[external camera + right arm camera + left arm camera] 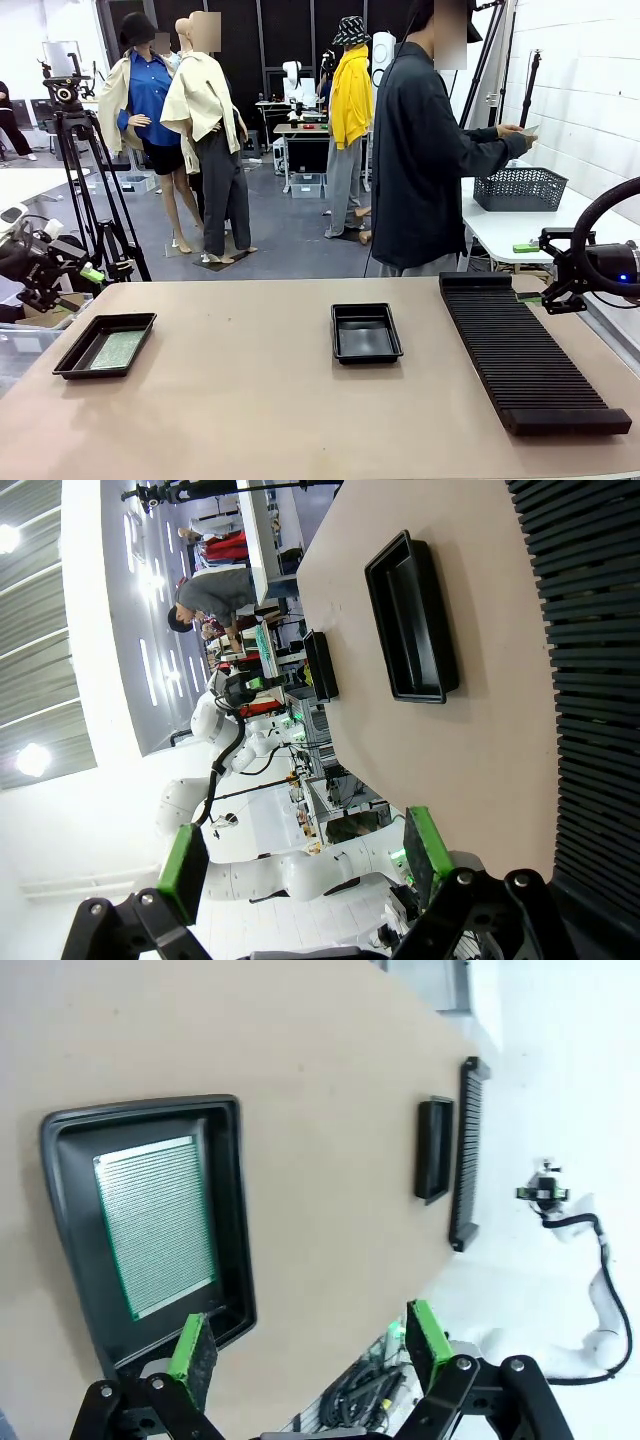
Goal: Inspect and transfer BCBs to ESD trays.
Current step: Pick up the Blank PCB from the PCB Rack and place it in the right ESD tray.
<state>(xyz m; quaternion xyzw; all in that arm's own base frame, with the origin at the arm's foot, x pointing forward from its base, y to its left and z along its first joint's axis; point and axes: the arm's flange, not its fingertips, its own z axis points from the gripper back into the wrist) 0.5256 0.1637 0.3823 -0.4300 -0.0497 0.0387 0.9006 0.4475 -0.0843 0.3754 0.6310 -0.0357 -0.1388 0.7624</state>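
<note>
Front view gives you the desk (250, 400) with two black ESD trays on it. The left tray (68, 358) sits near the desk's left edge and holds one green BCB (117, 349) lying flat on its floor. The middle tray (366, 333) stands well apart from it, its glossy floor showing. A long ribbed black rack (525, 355) lies to the right of the middle tray. Your left gripper (88, 272) hangs off the desk's left edge, above and behind the left tray; your right gripper (530, 297) hovers at the far end of the rack. In the left wrist view the left gripper (308, 1338) stands wide with nothing between its pads, over the near rim of the left tray (225, 1210), and the BCB (160, 1225) fills most of the floor. In the right wrist view the right gripper (305, 858) is likewise spread wide and holds nothing, beside the rack (590, 680). Across the desk, a person (420, 150) is turned toward a grey basket (520, 188) on a white table.
</note>
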